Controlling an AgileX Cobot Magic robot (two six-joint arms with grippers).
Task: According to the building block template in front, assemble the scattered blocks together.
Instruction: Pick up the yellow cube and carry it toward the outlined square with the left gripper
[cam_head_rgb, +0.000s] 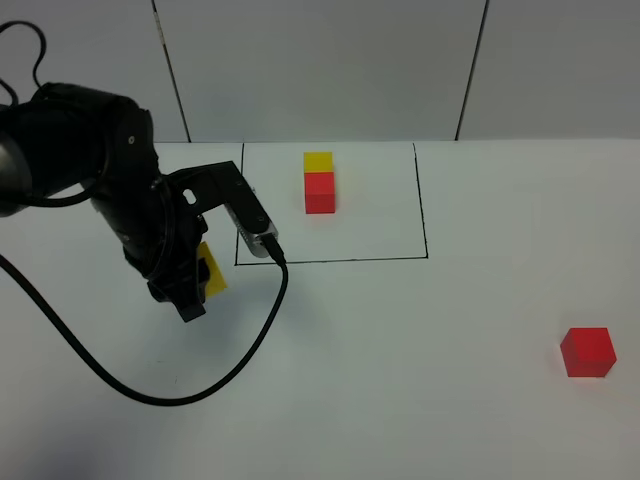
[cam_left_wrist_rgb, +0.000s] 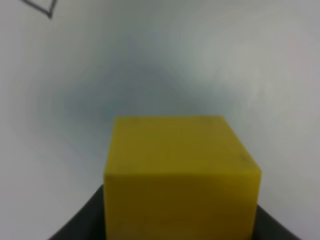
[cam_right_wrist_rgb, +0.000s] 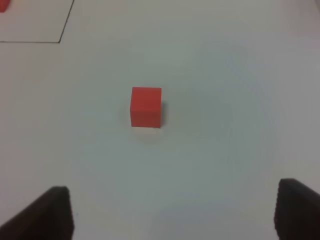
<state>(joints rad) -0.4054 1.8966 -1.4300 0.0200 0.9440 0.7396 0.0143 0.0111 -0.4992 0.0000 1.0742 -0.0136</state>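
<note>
Scattered blocks: yellow cube (cam_head_rgb: 214, 270) left of centre, just outside the lower-left corner of the building block template (cam_head_rgb: 320, 183); red cube (cam_head_rgb: 587, 352) lower right on the bench (cam_head_rgb: 400, 400).
Left claw (cam_head_rgb: 203, 284): mine, pinching the yellow cube.
Right claw (cam_right_wrist_rgb: 172, 207): spread, red cube ahead, untouched.
Pattern: yellow flush against red.
Care: I'd keep yellow level and meet the faces squarely.

Yellow cube (cam_left_wrist_rgb: 182, 175): matt, smooth faces, plastic-like. Red cube (cam_right_wrist_rgb: 146, 106): same matt finish. Table (cam_head_rgb: 400, 380): white, smooth, low sheen.
</note>
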